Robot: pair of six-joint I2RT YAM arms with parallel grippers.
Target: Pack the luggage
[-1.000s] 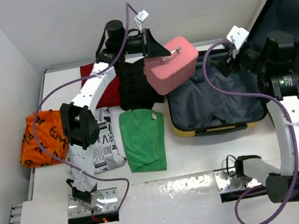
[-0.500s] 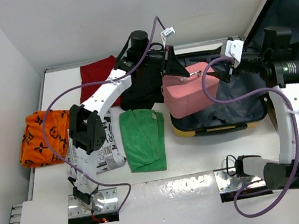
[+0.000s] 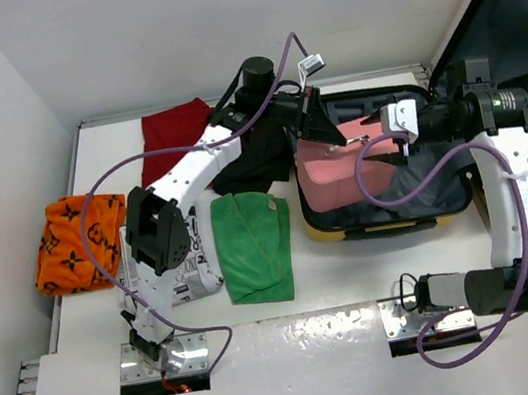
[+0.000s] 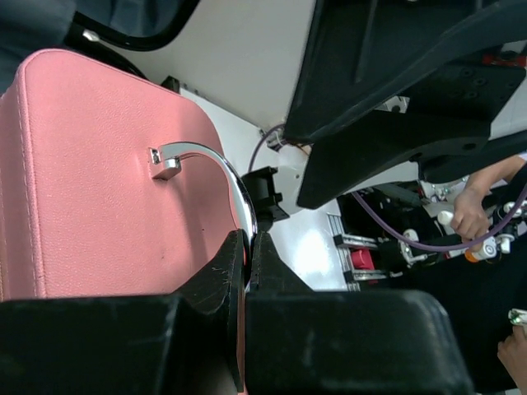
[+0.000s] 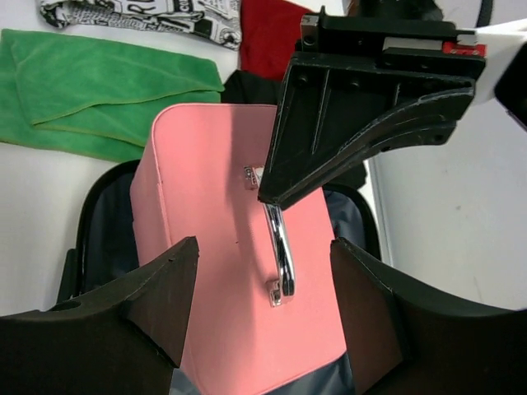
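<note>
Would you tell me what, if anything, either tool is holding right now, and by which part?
The left tool is shut on the chrome handle of the pink case. The right tool is open and holds nothing.

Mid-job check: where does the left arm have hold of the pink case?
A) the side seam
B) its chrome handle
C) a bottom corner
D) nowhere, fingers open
B: the fingers of the left gripper are pinched shut on the chrome handle of the pink case.
</note>
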